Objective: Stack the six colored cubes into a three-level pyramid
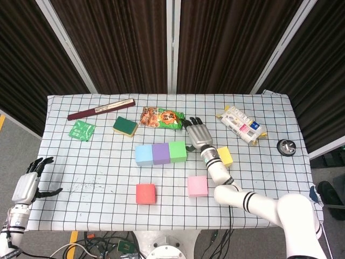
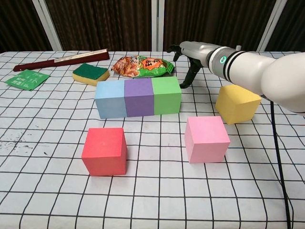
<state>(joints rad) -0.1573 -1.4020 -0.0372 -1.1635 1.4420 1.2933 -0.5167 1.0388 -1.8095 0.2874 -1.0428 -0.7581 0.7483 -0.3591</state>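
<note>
Right hand (image 1: 200, 136) hovers empty, fingers (image 2: 185, 82) spread, just beside green cube (image 1: 178, 151) ending a 3-cube mid-tabletop row; left hand (image 1: 28, 183) released off the left edge.

Premises read as a robotics lab or test cell, not a home. A table (image 1: 81, 156) under a black-grid white cloth stands against dark folding panels (image 1: 113, 43) with grey metal frames. Loose cables (image 1: 102, 243) trail on the grey floor at the near edge. Yellow tape (image 1: 73, 236) marks the floor. Assorted props lie on the cloth: foam cubes (image 1: 160, 153), sponge (image 1: 124, 126), snack bag (image 1: 161, 117).
</note>
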